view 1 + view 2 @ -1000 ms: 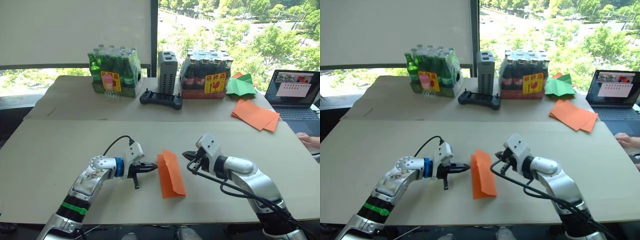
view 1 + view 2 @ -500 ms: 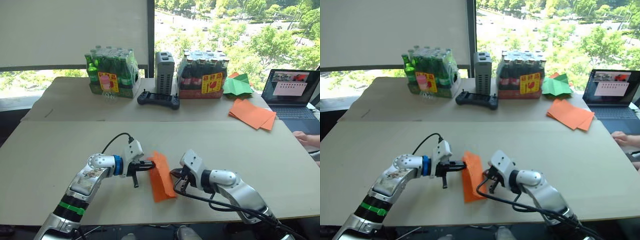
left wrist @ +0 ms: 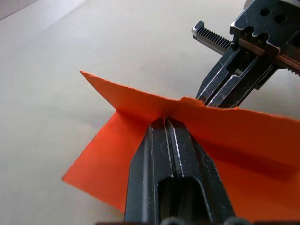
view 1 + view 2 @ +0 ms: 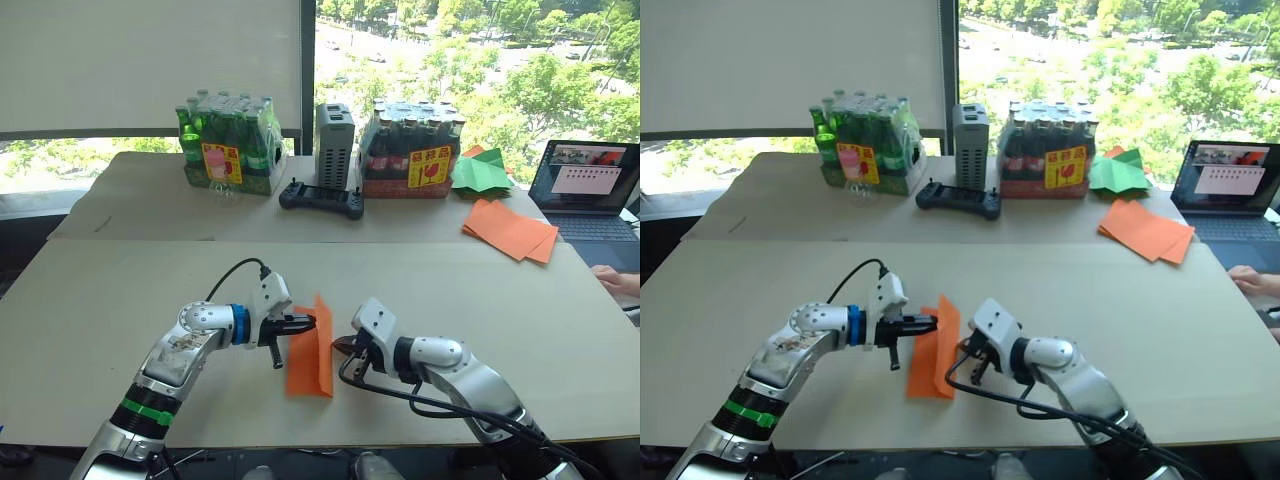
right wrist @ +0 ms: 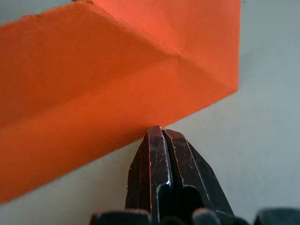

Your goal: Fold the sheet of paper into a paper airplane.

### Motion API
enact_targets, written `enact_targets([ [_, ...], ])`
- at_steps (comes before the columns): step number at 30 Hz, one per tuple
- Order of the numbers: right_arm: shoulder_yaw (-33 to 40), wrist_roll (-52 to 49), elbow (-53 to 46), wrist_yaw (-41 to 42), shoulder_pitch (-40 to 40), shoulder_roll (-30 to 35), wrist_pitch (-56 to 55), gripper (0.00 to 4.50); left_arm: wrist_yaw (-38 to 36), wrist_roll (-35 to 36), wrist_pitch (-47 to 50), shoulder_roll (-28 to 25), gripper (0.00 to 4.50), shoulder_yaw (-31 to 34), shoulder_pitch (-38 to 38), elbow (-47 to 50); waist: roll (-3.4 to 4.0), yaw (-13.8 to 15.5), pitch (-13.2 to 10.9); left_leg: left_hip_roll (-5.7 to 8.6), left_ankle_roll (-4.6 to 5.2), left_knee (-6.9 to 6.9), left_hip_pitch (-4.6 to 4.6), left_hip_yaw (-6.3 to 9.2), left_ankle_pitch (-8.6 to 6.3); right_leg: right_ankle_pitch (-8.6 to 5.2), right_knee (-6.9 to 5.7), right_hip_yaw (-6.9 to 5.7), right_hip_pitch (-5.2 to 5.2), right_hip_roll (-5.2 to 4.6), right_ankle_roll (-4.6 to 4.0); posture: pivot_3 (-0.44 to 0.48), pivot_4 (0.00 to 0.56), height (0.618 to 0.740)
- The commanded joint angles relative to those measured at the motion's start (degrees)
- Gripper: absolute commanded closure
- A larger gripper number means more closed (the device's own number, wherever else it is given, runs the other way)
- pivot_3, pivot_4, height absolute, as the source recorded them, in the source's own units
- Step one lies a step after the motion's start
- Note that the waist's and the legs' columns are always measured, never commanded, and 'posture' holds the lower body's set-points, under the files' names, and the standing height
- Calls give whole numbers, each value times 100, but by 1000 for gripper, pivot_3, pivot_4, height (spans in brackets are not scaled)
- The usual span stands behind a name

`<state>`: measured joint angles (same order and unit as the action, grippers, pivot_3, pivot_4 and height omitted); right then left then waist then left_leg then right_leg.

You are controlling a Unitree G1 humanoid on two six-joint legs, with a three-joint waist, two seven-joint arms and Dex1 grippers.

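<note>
Left wrist view: left end effector point(image 3: 168, 123) closed, tips pressed against raised crease of sheet of paper point(image 3: 136, 117), likely bracing fold. Right end effector point(image 5: 161, 132) closed, tips at paper's opposite edge, probably pushing flap upright. Paper tented on near worktop point(image 4: 120, 300) between both.

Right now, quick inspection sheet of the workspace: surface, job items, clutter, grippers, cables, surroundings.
Surface: tan table, bare near the arms.
Job's things: sheet of paper, folded, one flap standing up, between the grippers.
Clutter: orange paper pile, green paper shapes, two bottle packs, grey box, black controller, laptop.
Grippers: left gripper shut at the raised flap; right gripper shut, tips at the paper's edge.
Cables: black cable on the left wrist, another looping under the right.
Surroundings: windows, trees; a person's hand.
</note>
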<state>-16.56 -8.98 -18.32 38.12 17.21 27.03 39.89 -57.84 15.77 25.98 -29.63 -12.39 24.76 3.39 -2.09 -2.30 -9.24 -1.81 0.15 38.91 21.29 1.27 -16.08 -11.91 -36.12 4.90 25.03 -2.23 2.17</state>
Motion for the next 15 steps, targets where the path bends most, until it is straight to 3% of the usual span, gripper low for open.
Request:
enact_targets([
  [1, 793, -349, -216, 21, 183, 149, 85, 4431, -83, -89, -191, 95, 4500, -162, 149, -56, 0, 2, 0, 0, 0, 0, 0, 0, 0, 0, 0, 0, 0, 0, 0, 0, 150, 733],
  [7, 1239, -757, -422, 34, 412, 117, 285, 4431, -208, -199, -358, 207, 4500, -371, 216, -250, 0, -27, 0, -2, 0, -2, -2, 2, 0, 0, -5, 0, 0, 4, -1, 0, 150, 733],
  [15, 1180, -913, -588, -177, 533, -50, 390, 4431, -429, -178, -368, 301, 4500, -489, 352, -152, 0, -11, 0, -1, 0, 1, 2, 3, 0, 0, -3, 0, 0, 2, -1, 0, 150, 733],
])
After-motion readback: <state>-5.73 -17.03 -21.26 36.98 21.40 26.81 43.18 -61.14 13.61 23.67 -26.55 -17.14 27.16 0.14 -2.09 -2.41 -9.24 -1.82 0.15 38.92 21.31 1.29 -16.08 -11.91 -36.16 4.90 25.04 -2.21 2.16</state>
